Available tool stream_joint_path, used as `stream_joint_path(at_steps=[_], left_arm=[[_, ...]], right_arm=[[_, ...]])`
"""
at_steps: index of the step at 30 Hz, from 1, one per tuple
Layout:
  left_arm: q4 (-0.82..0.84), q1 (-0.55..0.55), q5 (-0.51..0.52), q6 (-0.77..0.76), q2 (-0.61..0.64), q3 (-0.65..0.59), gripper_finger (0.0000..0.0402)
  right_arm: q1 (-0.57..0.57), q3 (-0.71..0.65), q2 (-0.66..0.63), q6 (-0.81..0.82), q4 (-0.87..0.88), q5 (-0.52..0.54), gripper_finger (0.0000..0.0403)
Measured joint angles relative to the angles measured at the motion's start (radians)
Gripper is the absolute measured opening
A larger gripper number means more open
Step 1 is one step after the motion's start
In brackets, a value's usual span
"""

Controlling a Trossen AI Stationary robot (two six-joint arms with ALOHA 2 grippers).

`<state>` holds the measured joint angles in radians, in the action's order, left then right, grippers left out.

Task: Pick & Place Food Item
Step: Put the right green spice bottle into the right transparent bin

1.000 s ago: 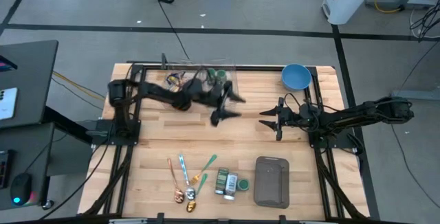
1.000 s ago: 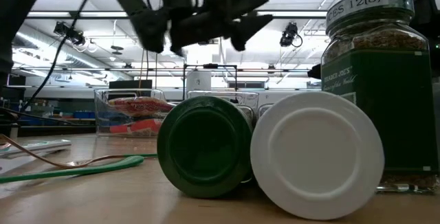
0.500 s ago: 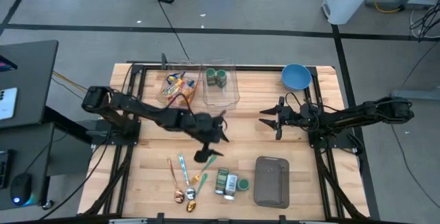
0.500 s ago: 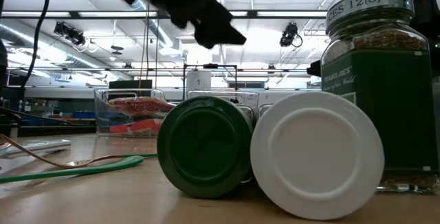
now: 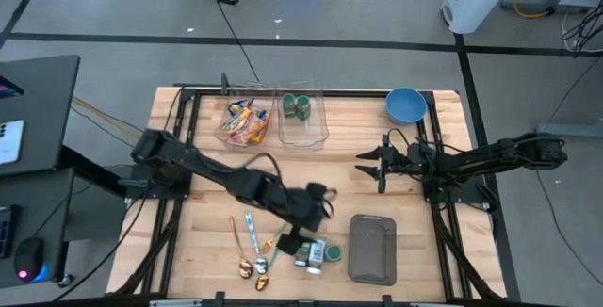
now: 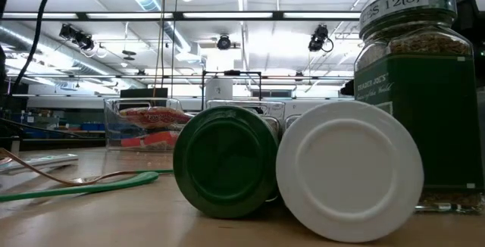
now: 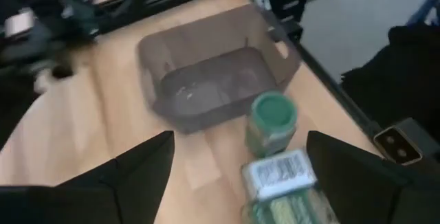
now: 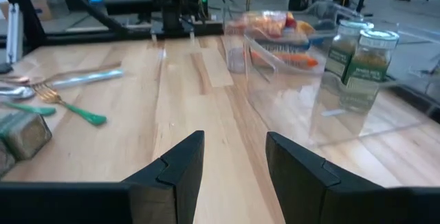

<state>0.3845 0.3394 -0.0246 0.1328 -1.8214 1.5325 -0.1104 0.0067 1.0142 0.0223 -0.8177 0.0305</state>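
Three spice jars sit near the table's front edge: one upright [image 6: 413, 95], and two on their sides, one showing its green lid [image 6: 226, 162] and one its white lid [image 6: 348, 170]. In the high view they form a cluster [image 5: 316, 251]. My left gripper [image 5: 294, 239] hangs open well above them, slanting down. The left wrist view shows a green-lidded jar [image 7: 271, 117] and a barcode-labelled jar [image 7: 278, 176] between and beyond its fingers, untouched. My right gripper [image 5: 369, 167] waits open at mid-table right, with nothing between its fingers [image 8: 172, 169].
At the far edge stand a clear bin with snack packets [image 5: 243, 119], a clear bin with two spice jars [image 5: 300, 107] and a blue bowl [image 5: 405, 105]. A grey tray [image 5: 372, 249] lies right of the jars. Spoons and forks [image 5: 254, 246] lie to their left.
My left gripper has swung from beside the clear bins at the far edge toward the near edge, tipping as it went. It now hangs over the jar cluster and has passed out of the low view's top. The jars have kept still.
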Motion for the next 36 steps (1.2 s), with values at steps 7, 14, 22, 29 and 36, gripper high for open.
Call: stream_joint_path(at_steps=[7, 14, 22, 29, 36], left_arm=[[0.232, 0.035, 0.001, 0.052, -0.232, 0.278, 0.0365], [0.415, 0.036, -0.012, 0.087, -0.395, 0.527, 0.0365], [0.461, 0.040, -0.083, 0.080, -0.460, 0.612, 0.0365], [0.424, 0.041, -0.087, 0.090, -0.484, 0.613, 0.0365], [0.412, 0.038, -0.096, 0.099, -0.512, 0.613, 0.0365]], right_arm=[[0.000, 0.000, 0.000, 0.005, 0.034, 0.003, 0.0167], [0.000, 0.000, 0.000, 0.008, 0.051, 0.003, 0.0167], [0.000, 0.000, 0.000, 0.008, 0.061, 0.003, 0.0167], [0.000, 0.000, 0.000, 0.008, 0.060, 0.003, 0.0167], [0.000, 0.000, 0.000, 0.009, 0.060, 0.003, 0.0167]])
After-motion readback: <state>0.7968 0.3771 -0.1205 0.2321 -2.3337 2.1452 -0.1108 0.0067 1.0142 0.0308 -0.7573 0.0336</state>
